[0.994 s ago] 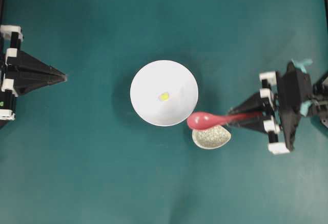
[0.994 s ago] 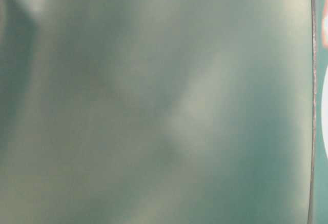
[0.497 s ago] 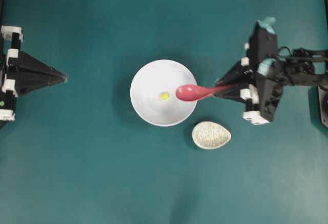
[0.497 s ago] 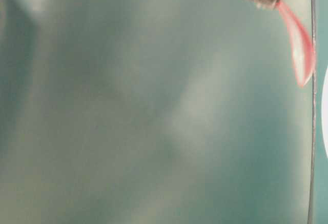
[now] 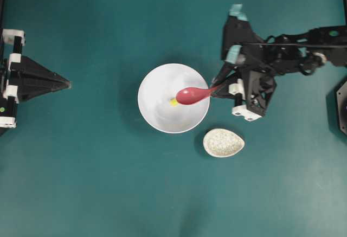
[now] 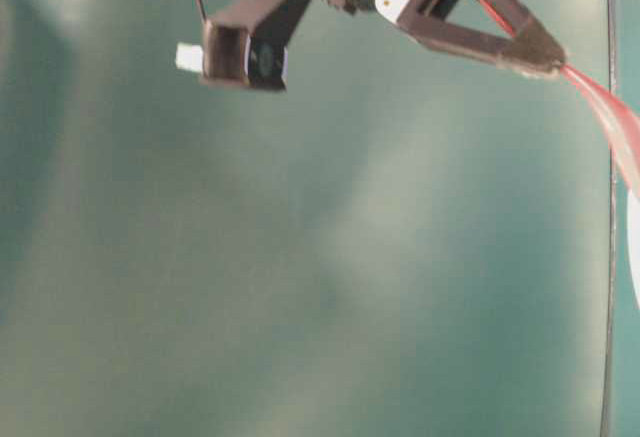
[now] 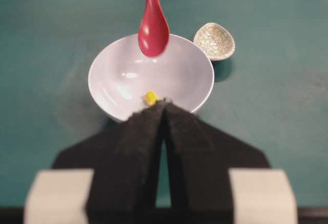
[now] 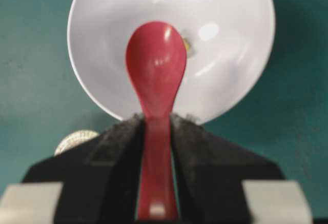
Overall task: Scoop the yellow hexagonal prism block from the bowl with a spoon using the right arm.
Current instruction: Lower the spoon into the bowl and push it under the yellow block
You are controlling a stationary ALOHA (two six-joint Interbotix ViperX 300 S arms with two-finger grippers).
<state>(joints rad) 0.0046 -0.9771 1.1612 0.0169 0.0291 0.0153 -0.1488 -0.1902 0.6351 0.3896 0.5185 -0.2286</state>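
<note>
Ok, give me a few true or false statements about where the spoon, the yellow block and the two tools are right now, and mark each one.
1. The right tool is shut on the spoon. True.
2. The yellow block sits in the spoon's scoop. False: it lies on the floor of the white bowl.
3. The scoop is over the bowl. True.
4. The speckled dish holds the block. False: nothing shows in it.
5. The left tool grips the bowl's rim. False: its jaws are shut on nothing, short of the bowl.
</note>
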